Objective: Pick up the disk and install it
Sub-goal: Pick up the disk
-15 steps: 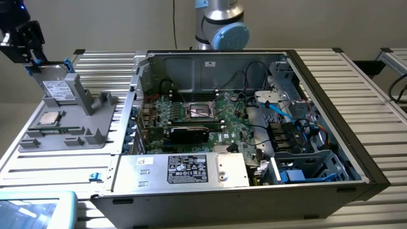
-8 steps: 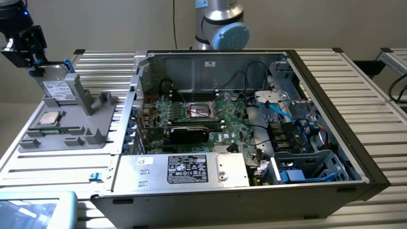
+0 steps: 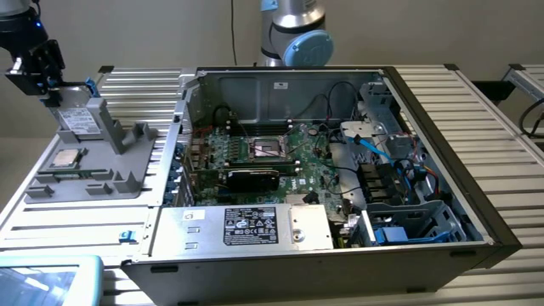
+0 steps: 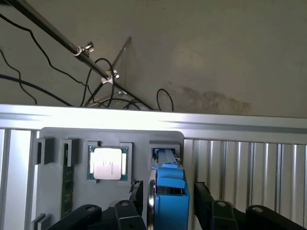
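I am observing the gripper with its fingers apart, straddling the disk but not clamping it. The disk is sitting upright in the grey holder, at the exterior view's left of the open computer case.

Blind spots from my seat

In the wrist view, the black claw and the flat silver-grey disk in its blue plastic carrier frame both run off the picture's edge, so the finger bases and most of the disk are cut away. In the exterior view, the claw covers the disk's top, and its white label's print is too small for me to read. The same goes for the black-and-white label on the large silver box. The grey-and-blue robot arm is cut off at the top edge. A light-blue-rimmed object is clipped by the corner, and I can't tell what it is.
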